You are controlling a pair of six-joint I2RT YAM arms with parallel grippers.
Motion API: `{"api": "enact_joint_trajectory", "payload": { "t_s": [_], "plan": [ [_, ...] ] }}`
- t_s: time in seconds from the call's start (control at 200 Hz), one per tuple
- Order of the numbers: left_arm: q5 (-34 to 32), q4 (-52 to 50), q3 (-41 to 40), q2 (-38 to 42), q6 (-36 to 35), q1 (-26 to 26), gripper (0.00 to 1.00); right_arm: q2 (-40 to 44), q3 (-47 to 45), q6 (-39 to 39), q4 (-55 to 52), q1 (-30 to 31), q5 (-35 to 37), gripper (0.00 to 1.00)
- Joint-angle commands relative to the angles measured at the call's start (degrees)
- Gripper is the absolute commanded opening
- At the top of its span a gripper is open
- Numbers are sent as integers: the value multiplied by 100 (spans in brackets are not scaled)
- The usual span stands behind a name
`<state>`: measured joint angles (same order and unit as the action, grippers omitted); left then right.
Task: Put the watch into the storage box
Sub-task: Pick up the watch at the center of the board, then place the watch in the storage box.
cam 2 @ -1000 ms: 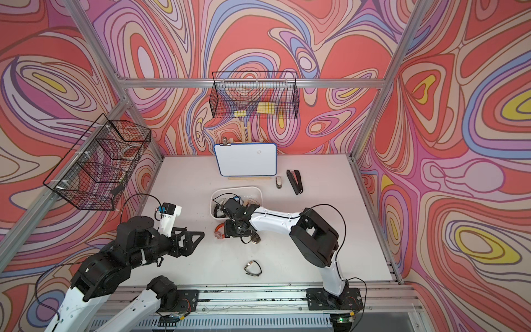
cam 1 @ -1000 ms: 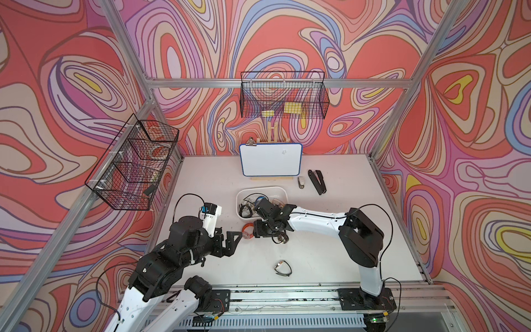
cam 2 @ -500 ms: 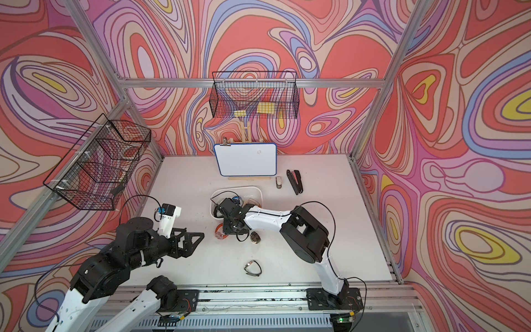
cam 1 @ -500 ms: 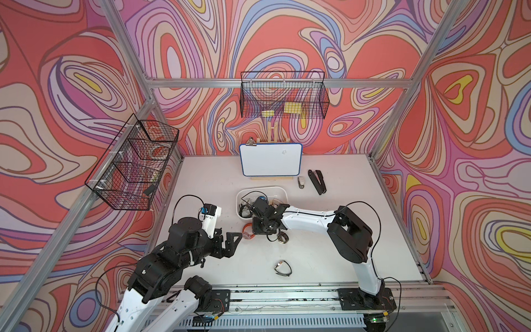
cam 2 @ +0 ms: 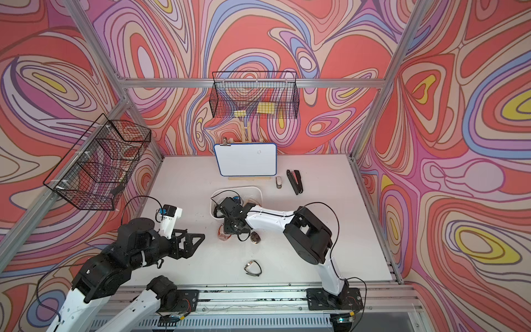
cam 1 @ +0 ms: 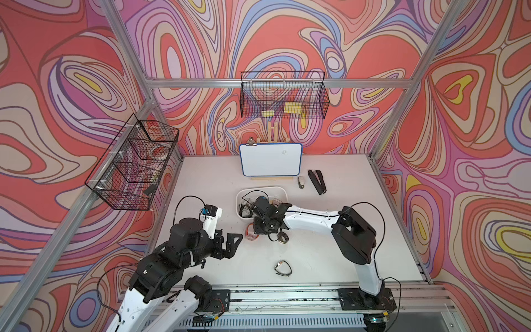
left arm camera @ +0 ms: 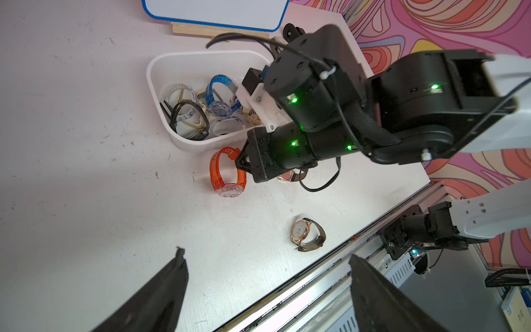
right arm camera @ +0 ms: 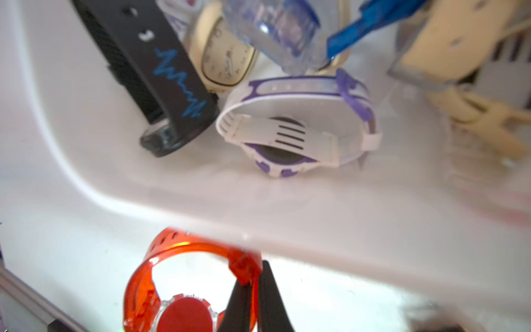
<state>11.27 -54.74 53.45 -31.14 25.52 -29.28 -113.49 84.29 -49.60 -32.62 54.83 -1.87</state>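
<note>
Right gripper (right arm camera: 254,299): jaws closed since one second ago, now pinched on strap of orange watch (right arm camera: 135,290). Left arm: position unchanged. Orange watch: on table (cam 1: 330,258), outside storage box (left arm camera: 155,95), just beside box's near wall. Storage box: several other watches inside. Left gripper (left arm camera: 265,253): fingers spread wide, nothing between them, above table, well apart from box. Dark-strap watch (left arm camera: 307,234): loose on table, near front edge.
</note>
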Motion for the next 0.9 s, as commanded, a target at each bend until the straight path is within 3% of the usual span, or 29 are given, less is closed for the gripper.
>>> {"api": "enact_joint_trajectory", "payload": {
  "t_s": [0.0, 0.185, 0.406, 0.896],
  "plan": [
    [40, 68, -61, 46, 5, -17, 93, 700, 13, 175, -359, -56, 94, 0],
    [119, 133, -100, -4, -36, -17, 93, 973, 395, 714, -913, -925, 17, 0],
    [103, 174, -160, -16, -16, -21, 93, 329, 1413, 1211, -1299, -1837, 94, 0],
    [139, 225, -245, -42, -12, -17, 93, -1194, 2762, 1887, -2081, -2191, 224, 0]
  ]
}}
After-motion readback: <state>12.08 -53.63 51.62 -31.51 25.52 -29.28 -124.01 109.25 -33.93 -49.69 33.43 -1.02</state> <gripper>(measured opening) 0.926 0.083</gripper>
